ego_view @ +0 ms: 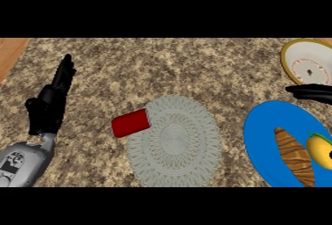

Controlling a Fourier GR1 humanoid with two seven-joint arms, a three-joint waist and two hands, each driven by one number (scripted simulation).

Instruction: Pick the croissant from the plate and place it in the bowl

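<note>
The croissant (295, 157), brown and striped, lies on the blue plate (266, 132) at the lower right, beside a yellow fruit (319, 150). The bowl (310, 61), white inside with a yellow rim, stands at the upper right. My right hand (311, 92) comes in from the right edge between bowl and plate, its fingers stretched out to the left and holding nothing; it is above the plate's far rim and apart from the croissant. At the left, my left hand (52, 103) rests open, fingers pointing up.
A round grey woven mat (175, 143) lies in the middle of the speckled counter. A red cup (131, 123) lies on its side at the mat's left edge. A wooden strip (9, 50) shows at the upper left corner.
</note>
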